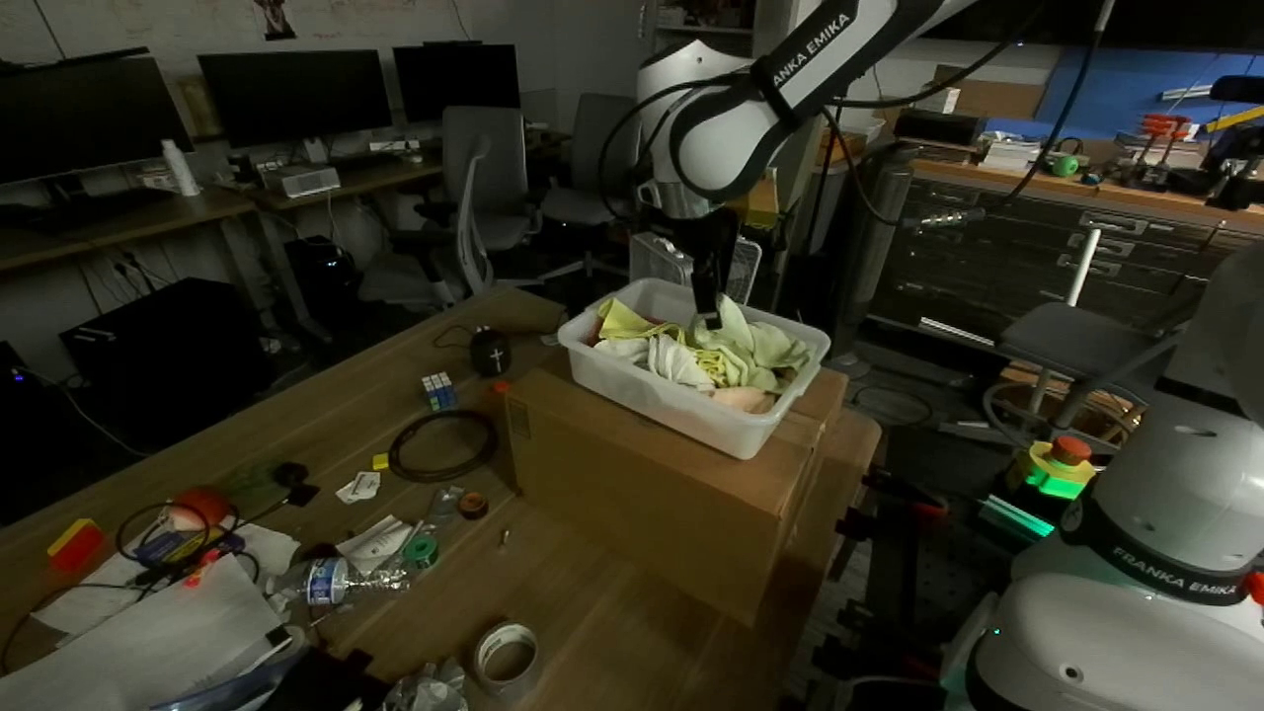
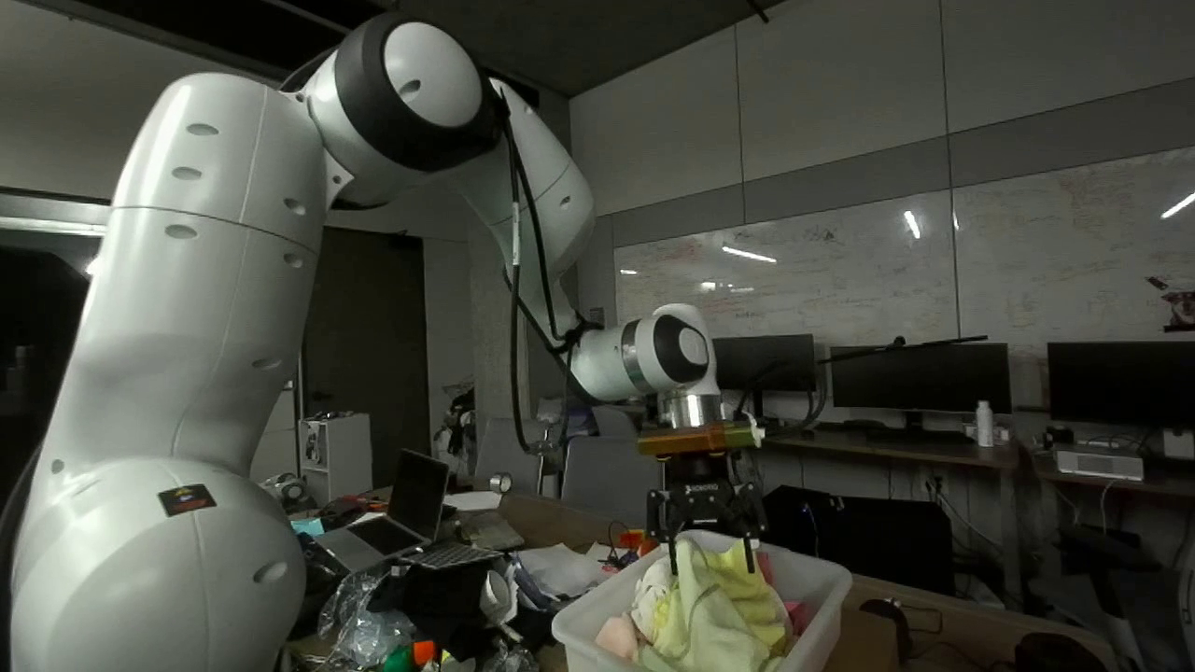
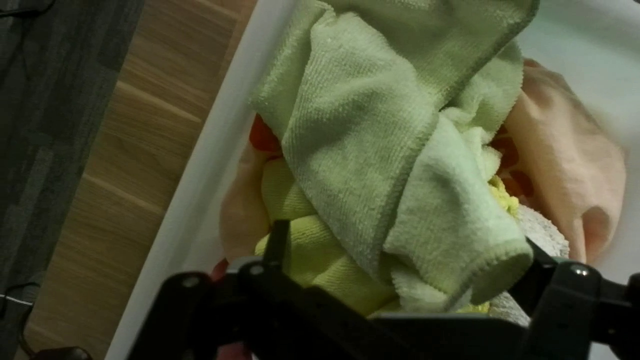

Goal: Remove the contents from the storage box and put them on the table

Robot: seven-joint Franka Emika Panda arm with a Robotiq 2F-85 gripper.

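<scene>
Wrist view: note gripper point(image 3: 407, 250) spread wide, astride pale green cloth point(image 3: 360, 125); cannot tell whether touching. In an exterior view, find cloth pieces point(image 1: 755, 346) heaped inside white storage box point(image 1: 671, 405), atop cardboard carton point(image 1: 632, 474) on table point(image 1: 573, 602).

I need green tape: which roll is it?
The green roll beside the plastic bottle; colour sets it apart from the brown roll and larger, pale roll.

The table point(image 1: 592, 632) carries a carton point(image 1: 642, 494), a cube point(image 1: 438, 391), a coiled cable point(image 1: 427, 477), tape rolls point(image 1: 513, 688), papers point(image 1: 168, 637) and a bottle point(image 1: 329, 581) on its side
</scene>
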